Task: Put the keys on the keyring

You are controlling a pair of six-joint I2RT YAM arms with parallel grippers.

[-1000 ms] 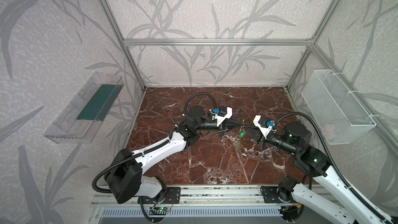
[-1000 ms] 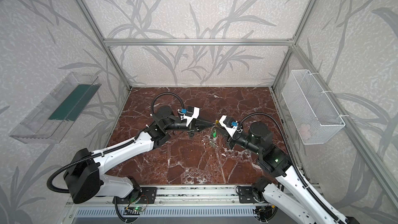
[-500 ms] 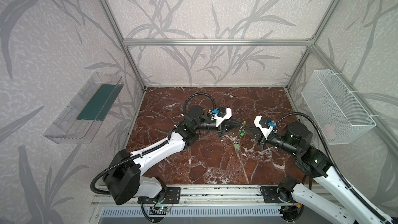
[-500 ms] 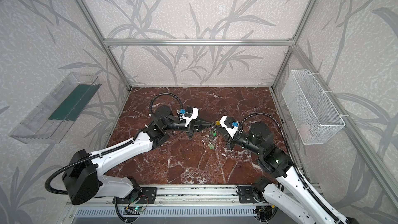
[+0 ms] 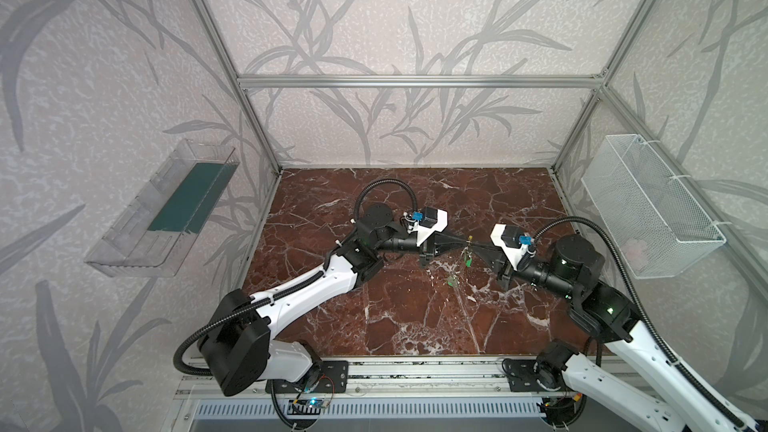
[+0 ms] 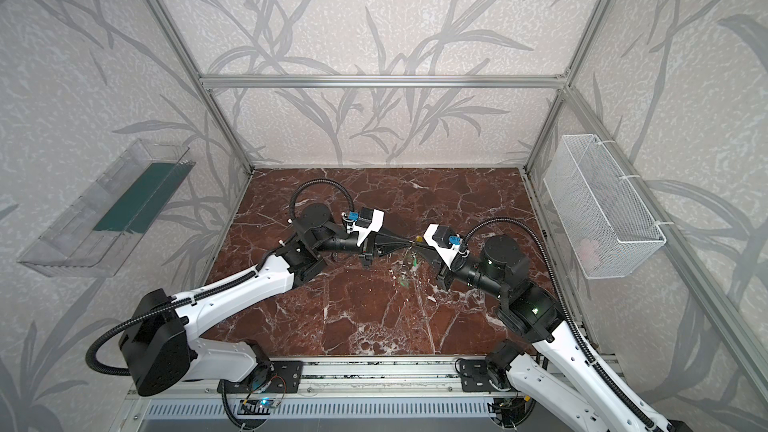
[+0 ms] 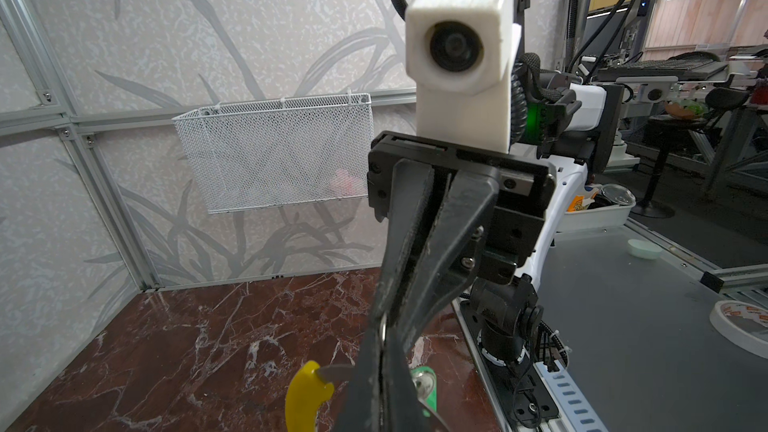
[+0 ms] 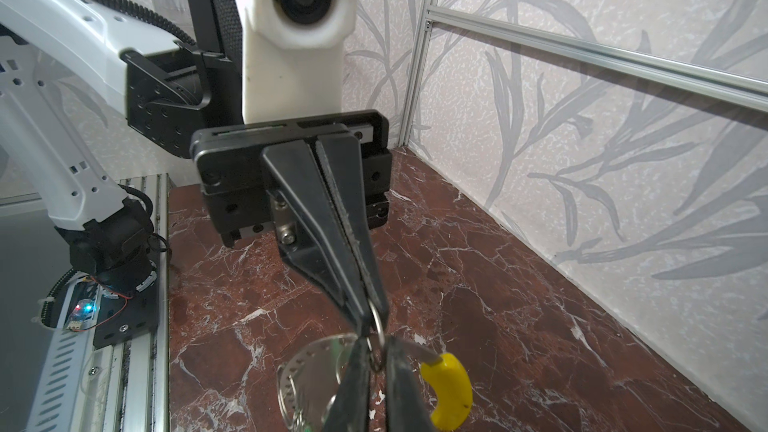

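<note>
Both arms reach in low from their bases at the near edge, elbows bent, and meet nose to nose over the middle. The left arm [image 5: 316,284] stretches forward and across, its wrist level, so the left gripper [image 5: 460,243] points sideways at its partner. The right arm [image 5: 602,309] comes in from the opposite side, and the right gripper [image 5: 476,245] is aimed sideways to the left. The tips all but touch. The left gripper's fingers [image 8: 309,209] are pressed tight together, and the right gripper's fingers [image 7: 461,218] meet at their tips.
</note>
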